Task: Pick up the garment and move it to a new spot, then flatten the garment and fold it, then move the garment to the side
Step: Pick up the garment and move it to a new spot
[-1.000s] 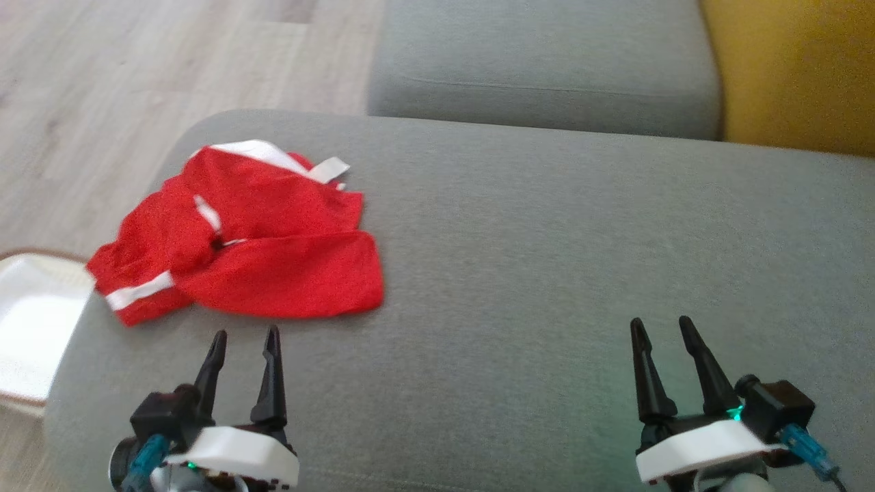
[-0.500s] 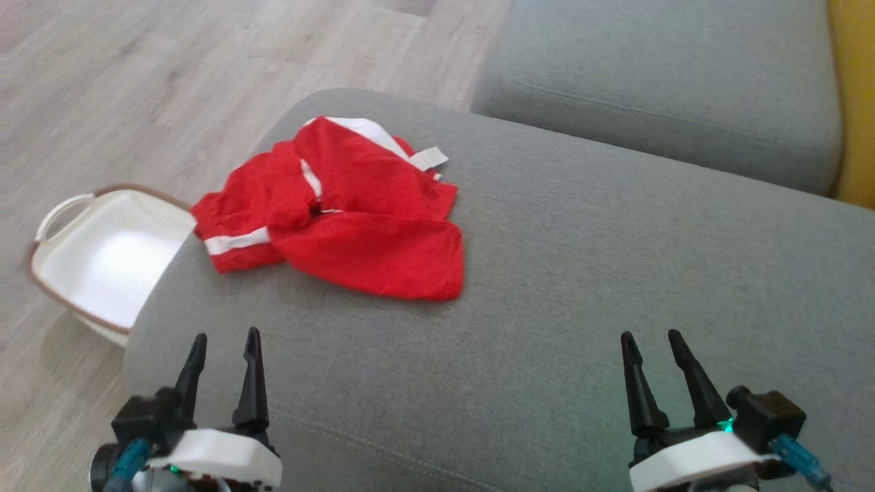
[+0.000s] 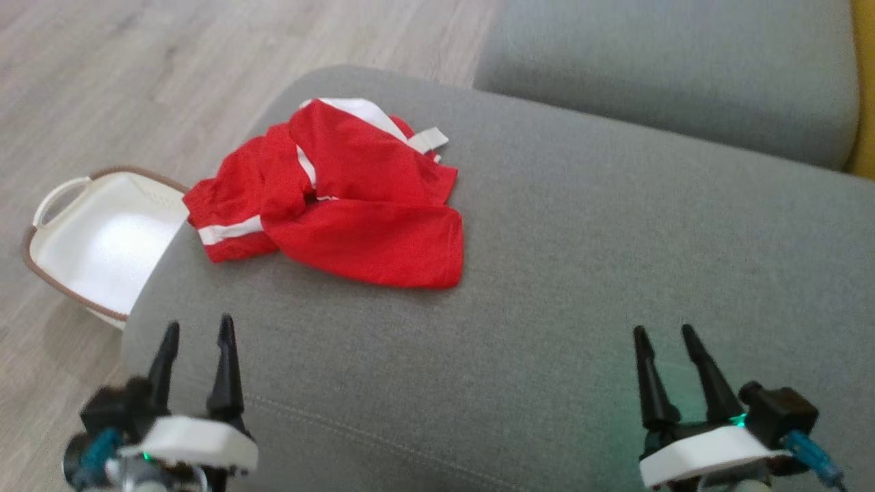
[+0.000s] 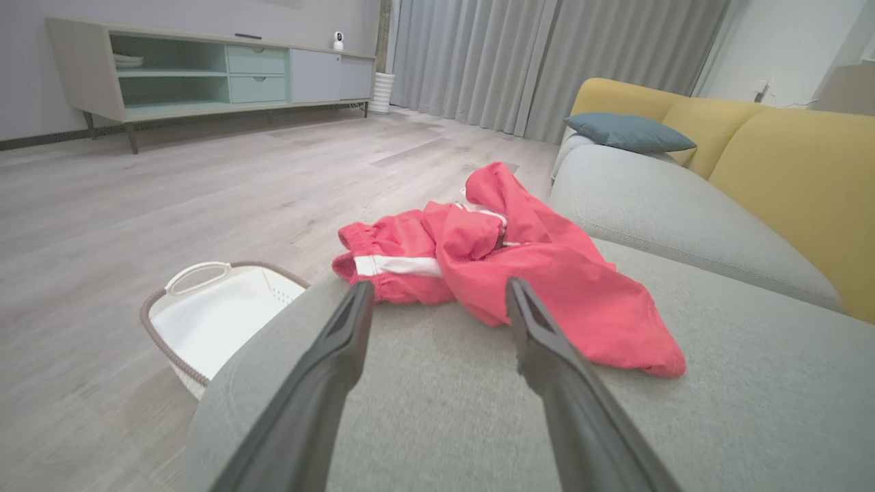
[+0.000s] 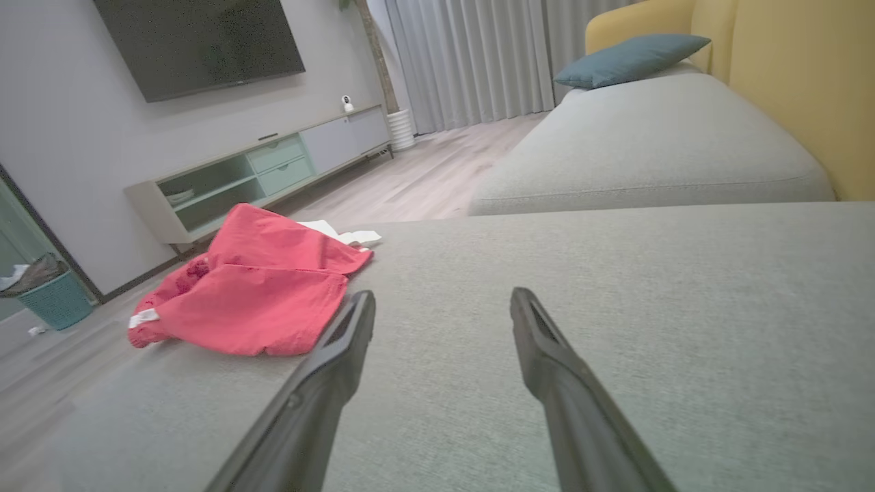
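The garment (image 3: 355,205) is a red piece with white stripes, lying crumpled on the far left part of a grey sofa cushion (image 3: 581,273). It also shows in the left wrist view (image 4: 519,273) and the right wrist view (image 5: 260,294). My left gripper (image 3: 197,328) hovers open above the cushion's near left corner, short of the garment, nothing between its fingers. My right gripper (image 3: 662,335) stands open over the cushion's near right part, far from the garment and empty.
A white basket (image 3: 89,239) with a brown rim stands on the wooden floor (image 3: 137,82) just left of the cushion. A second grey cushion (image 3: 670,75) lies beyond, with the yellow sofa back (image 5: 806,75) on the right. A low cabinet (image 4: 205,68) stands across the room.
The head camera has swung left, so more of the basket has come into view. The left gripper has drifted left in the picture. Both grippers stay open.
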Robot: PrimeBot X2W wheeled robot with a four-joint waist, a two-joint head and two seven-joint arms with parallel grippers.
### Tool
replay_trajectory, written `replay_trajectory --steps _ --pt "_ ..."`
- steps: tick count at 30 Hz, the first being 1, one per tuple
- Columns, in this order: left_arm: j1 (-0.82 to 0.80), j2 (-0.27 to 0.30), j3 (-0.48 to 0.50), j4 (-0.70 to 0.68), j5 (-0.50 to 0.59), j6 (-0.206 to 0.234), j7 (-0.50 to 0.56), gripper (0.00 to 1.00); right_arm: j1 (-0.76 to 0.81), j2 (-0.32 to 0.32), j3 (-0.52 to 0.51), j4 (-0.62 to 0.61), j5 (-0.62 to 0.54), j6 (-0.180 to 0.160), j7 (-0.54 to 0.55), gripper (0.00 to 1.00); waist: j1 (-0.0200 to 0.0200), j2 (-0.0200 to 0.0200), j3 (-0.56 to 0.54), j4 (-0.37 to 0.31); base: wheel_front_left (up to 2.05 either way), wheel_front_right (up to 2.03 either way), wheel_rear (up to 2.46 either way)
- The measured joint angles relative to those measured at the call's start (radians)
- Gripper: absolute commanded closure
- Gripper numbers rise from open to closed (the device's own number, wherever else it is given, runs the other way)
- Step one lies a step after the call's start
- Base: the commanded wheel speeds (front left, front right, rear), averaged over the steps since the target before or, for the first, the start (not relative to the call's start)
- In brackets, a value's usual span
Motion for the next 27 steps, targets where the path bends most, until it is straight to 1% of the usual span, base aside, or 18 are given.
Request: replay_trajectory --steps 3,5,6,10,12,16,18,20,23,27 --pt "-0.064 0.01 0.019 0.036 0.0 -0.016 0.0 0.0 -0.011 0.0 -0.033 -0.002 -0.023 0.0 0.0 0.0 0.0 0.0 0.036 -0.009 0.0 0.0 0.0" --pt "-0.126 0.028 0.025 0.087 -0.003 -0.019 0.003 0.0 -0.036 0.0 -0.062 -0.01 -0.04 0.0 0.0 0.0 0.0 0.0 0.065 -0.015 0.0 0.0 0.0" --pt "-0.161 0.042 0.026 0.114 -0.007 -0.027 0.004 0.0 -0.052 0.0 -0.08 -0.019 -0.051 0.0 0.0 0.0 0.0 0.0 0.081 -0.017 0.0 0.0 0.0" --pt "-0.332 0.074 0.027 0.196 -0.052 -0.054 0.055 0.0 -0.114 0.0 -0.153 -0.058 -0.104 0.0 0.0 0.0 0.0 0.0 0.155 -0.027 0.0 0.0 0.0" --pt "-0.429 0.096 0.015 0.245 -0.064 -0.066 0.097 0.0 -0.138 0.0 -0.188 -0.077 -0.141 0.0 0.0 0.0 0.0 0.0 0.195 -0.031 0.0 0.0 0.0" --pt "-0.615 0.146 -0.053 0.358 -0.091 -0.079 0.196 0.0 -0.161 -0.001 -0.257 -0.131 -0.196 0.0 0.006 0.0 0.0001 0.0 0.276 -0.038 0.0 0.0 0.0" --pt "-0.696 0.167 -0.108 0.413 -0.116 -0.079 0.243 0.0 -0.172 -0.002 -0.279 -0.163 -0.211 0.0 0.024 0.0 0.0001 -0.0001 0.314 -0.043 0.0 0.0 0.0" --pt "-0.766 0.193 -0.179 0.456 -0.148 -0.079 0.282 0.0 -0.183 -0.002 -0.291 -0.191 -0.221 0.0 0.039 0.0 0.0001 -0.0001 0.35 -0.049 0.0 0.0 0.0" --pt "-0.853 0.224 -0.258 0.519 -0.202 -0.086 0.334 0.0 -0.197 -0.002 -0.296 -0.227 -0.227 0.0 0.057 0.0 0.0002 -0.0001 0.396 -0.062 0.0 0.0 0.0" --pt "-0.94 0.253 -0.315 0.61 -0.268 -0.086 0.364 0.0 -0.203 -0.003 -0.288 -0.257 -0.227 0.0 0.066 0.0 0.0002 -0.0001 0.443 -0.083 0.0 0.0 0.0"
